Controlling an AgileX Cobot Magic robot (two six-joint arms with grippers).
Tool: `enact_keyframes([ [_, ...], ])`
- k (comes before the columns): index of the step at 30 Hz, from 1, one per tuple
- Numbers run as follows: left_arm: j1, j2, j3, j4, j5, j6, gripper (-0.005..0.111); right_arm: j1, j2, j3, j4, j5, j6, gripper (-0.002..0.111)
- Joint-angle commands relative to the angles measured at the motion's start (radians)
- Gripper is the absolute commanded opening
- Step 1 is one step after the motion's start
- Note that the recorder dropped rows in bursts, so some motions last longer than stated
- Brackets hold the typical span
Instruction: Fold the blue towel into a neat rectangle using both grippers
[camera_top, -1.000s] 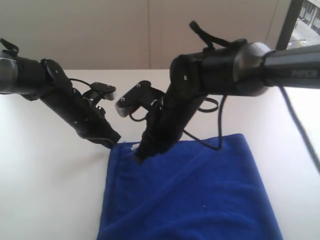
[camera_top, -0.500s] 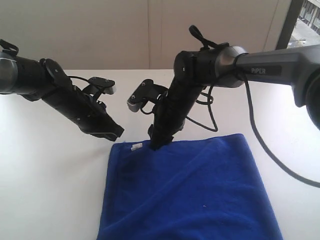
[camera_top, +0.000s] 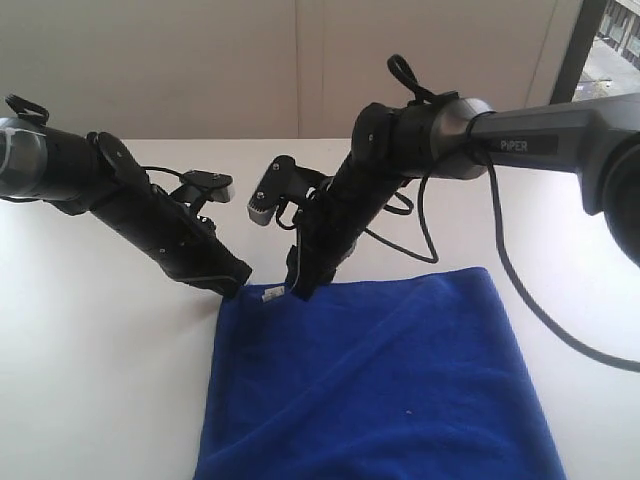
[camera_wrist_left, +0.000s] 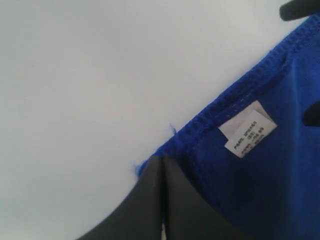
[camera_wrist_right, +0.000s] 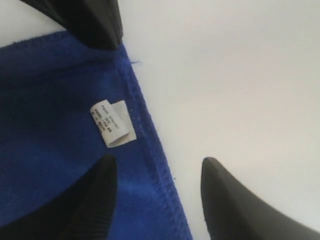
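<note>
The left arm (camera_top: 150, 225) and right arm (camera_top: 375, 175) are built of matte black rounded segments. White "PIPER" lettering (camera_top: 527, 145) is printed on the right arm's grey link. Thin black cables (camera_top: 427, 235) are looped beside small grey blocks (camera_top: 262, 205). The right gripper (camera_wrist_right: 157, 161) is ended by tapered black fingers (camera_wrist_right: 95, 200).
</note>
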Motion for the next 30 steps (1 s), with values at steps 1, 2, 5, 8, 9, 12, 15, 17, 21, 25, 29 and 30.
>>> enact_keyframes([
  [1, 0.001, 0.002, 0.005, -0.011, 0.016, 0.003, 0.0, -0.009, 0.023, -0.006, 0.044, -0.005, -0.048, 0.046],
  [2, 0.001, 0.002, 0.005, -0.011, 0.016, 0.003, 0.0, -0.009, 0.027, -0.006, 0.046, -0.005, -0.053, 0.045],
  [5, 0.001, 0.002, 0.005, -0.009, 0.016, 0.003, 0.0, -0.009, 0.033, -0.006, 0.05, -0.008, -0.06, 0.04],
  [8, 0.001, 0.002, 0.005, -0.006, 0.016, 0.003, 0.0, -0.009, 0.037, -0.006, 0.059, -0.008, -0.077, 0.032],
  [9, 0.001, 0.002, 0.005, -0.006, 0.016, 0.003, 0.0, -0.009, 0.039, -0.006, 0.061, -0.008, -0.077, 0.029],
  [12, 0.001, 0.002, 0.005, -0.006, 0.016, 0.003, 0.0, -0.009, 0.043, -0.006, 0.061, -0.008, -0.077, 0.02],
  [15, 0.001, 0.002, 0.005, -0.006, 0.016, 0.005, 0.0, -0.009, 0.043, -0.008, 0.061, -0.006, -0.077, 0.009],
  [17, 0.001, 0.002, 0.005, -0.002, 0.016, 0.005, 0.0, -0.009, 0.041, -0.008, 0.061, -0.004, -0.077, 0.003],
  [21, 0.001, 0.002, 0.005, 0.002, 0.016, 0.005, 0.0, -0.009, 0.041, -0.008, 0.061, 0.001, -0.077, 0.0],
  [25, 0.001, 0.002, 0.005, 0.002, 0.016, 0.005, 0.0, -0.009, 0.03, -0.008, 0.061, -0.003, -0.084, 0.0],
  [29, 0.001, 0.002, 0.005, 0.002, 0.016, 0.005, 0.0, -0.009, 0.007, -0.01, 0.041, -0.017, -0.084, 0.0],
  [30, 0.001, 0.002, 0.005, 0.002, 0.016, 0.005, 0.0, -0.009, 0.002, -0.01, 0.04, -0.017, -0.084, 0.0],
])
